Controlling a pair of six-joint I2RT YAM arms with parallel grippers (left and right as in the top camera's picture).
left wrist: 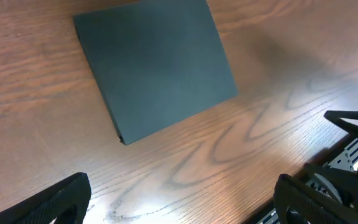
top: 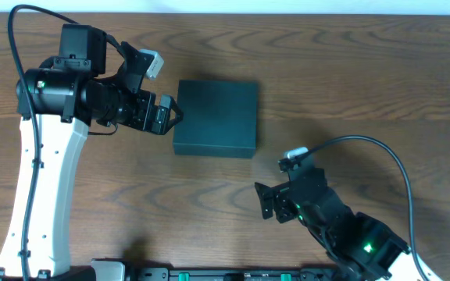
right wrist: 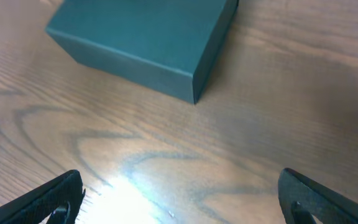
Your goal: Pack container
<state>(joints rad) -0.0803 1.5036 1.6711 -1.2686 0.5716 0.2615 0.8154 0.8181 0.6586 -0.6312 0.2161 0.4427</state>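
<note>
Seen from overhead, the container (top: 216,118), a dark green-black box with its lid down, lies flat on the wooden table (top: 366,70) just above the middle of the frame; we can make out no seam or hinge on its matte top. The left gripper (top: 163,114) sits just beside the box's left edge. From above we cannot tell whether it touches the cardboard, because its tips blend into the dark housing. Its own camera settles the claw's state: two black fingers (left wrist: 61,200) stand released in the lower corners of that view, wide apart, with only wood between them. The box fills the upper left there and runs up to the top edge. A dark shape at the right edge of the same view is part of the right gripper. The right gripper (top: 265,200) hangs at the lower middle of the overhead frame, apart from the box and below its lower right corner. Its arm runs off the bottom right, with a black cable (top: 389,148) looping above it. Its wrist view shows the fingertips (right wrist: 48,202) likewise spread, gripping nothing. The box sits at upper left with its back cropped, and glare washes out the grain at bottom centre.
</note>
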